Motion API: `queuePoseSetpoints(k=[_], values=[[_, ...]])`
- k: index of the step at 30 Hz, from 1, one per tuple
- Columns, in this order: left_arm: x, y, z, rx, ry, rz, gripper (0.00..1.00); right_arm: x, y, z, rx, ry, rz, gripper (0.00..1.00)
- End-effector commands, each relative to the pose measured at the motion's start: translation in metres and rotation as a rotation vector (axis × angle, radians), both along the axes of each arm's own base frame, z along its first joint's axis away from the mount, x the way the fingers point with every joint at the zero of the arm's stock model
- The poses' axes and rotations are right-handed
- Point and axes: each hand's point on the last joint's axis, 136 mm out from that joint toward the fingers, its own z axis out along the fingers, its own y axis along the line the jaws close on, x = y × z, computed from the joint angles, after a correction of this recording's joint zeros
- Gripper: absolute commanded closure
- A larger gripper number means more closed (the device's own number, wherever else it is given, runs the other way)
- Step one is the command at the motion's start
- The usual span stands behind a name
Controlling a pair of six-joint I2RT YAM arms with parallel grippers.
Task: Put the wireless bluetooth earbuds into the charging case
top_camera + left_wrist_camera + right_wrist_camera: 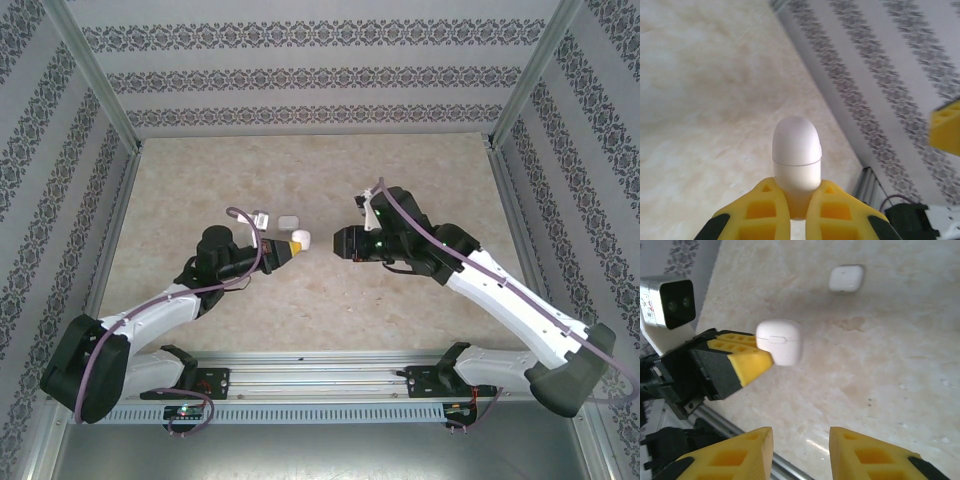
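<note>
The left gripper (797,200) is clenching the base of 1 white charging case (796,150), holding it off the table (420,320) over its middle, with the lid end pointing toward the right edge. The right gripper (801,440) is facing that lid, near but apart, its 2 fingers spread around nothing. The lid is looking closed, so it likely needs opening. Another case (846,278) is lying just toward the far edge.

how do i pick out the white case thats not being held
Start at the marbled beige table, near its middle, just beyond the left gripper. There the loose white case, small and rounded, lies flat on the surface. Unlike the held white case clamped in that gripper, it sits free, with no gripper on it.
</note>
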Motion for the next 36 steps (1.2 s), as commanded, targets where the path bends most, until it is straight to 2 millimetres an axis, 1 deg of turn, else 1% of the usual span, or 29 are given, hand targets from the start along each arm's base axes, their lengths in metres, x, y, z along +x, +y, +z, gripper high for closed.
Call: queuePoseSetpoints(k=[1,3,5,8,12,14,16,19,23,28,31,36], values=[[0.007,0.027,-0.045,0.098,0.173,0.085,1.0,0.01,-0.023,-0.005,-0.048,-0.048,-0.065,0.64],[0.012,0.039,-0.055,0.095,0.231,0.107,1.0,0.014,-0.037,-0.007,-0.07,-0.06,-0.102,0.62],[0.018,0.05,-0.059,0.088,0.264,0.126,1.0,0.018,-0.052,-0.009,-0.087,-0.073,-0.144,0.6],[0.029,0.067,-0.063,0.1,0.295,0.152,1.0,0.022,-0.074,-0.013,-0.106,-0.09,-0.205,0.57],[0.045,0.087,-0.063,0.12,0.342,0.172,1.0,0.028,-0.109,-0.019,-0.126,-0.108,-0.307,0.51],[0.053,0.094,-0.06,0.148,0.352,0.173,1.0,0.031,-0.122,-0.021,-0.127,-0.119,-0.346,0.48],[0.059,0.103,-0.063,0.195,0.367,0.176,1.0,0.036,-0.135,-0.026,-0.121,-0.125,-0.383,0.45],[0.07,0.117,-0.072,0.207,0.399,0.193,1.0,0.044,-0.148,-0.033,-0.106,-0.123,-0.413,0.4],[0.09,0.115,-0.083,0.198,0.425,0.156,1.0,0.056,-0.161,-0.04,-0.102,-0.117,-0.43,0.34],[0.109,0.105,-0.105,0.212,0.482,0.1,1.0,0.066,-0.173,-0.045,-0.129,-0.141,-0.433,0.27],[0.117,0.107,-0.115,0.245,0.501,0.097,0.99,0.071,-0.178,-0.049,-0.135,-0.146,-0.443,0.24],[0.123,0.105,-0.133,0.253,0.538,0.067,0.96,0.074,-0.185,-0.054,-0.148,-0.156,-0.45,0.15]])
